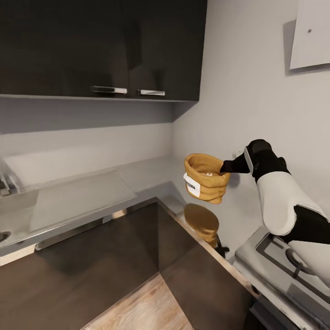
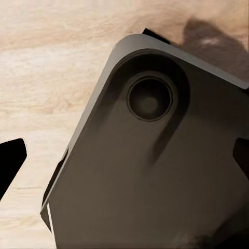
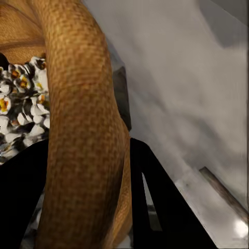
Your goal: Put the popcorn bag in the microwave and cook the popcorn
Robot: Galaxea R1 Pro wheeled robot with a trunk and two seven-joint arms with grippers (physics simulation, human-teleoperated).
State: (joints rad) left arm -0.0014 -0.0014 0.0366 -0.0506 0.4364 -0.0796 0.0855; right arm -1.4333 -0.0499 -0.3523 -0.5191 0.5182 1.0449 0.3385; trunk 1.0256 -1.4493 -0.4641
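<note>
Right end effector (image 1: 228, 166) clamped on the rolled rim of the squat tan fabric popcorn bag (image 1: 205, 183), hanging above the reflective grey steel bench (image 1: 78, 197). Popped kernels (image 3: 21, 111) inside already; next, apparently, a level set-down.

The right arm (image 1: 279, 201) reaches forward at chest height, its tool (image 1: 225, 167) clamped on the sack's rim.

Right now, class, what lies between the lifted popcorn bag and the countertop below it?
Nothing: head view shows popcorn bag hanging over bare countertop.
</note>
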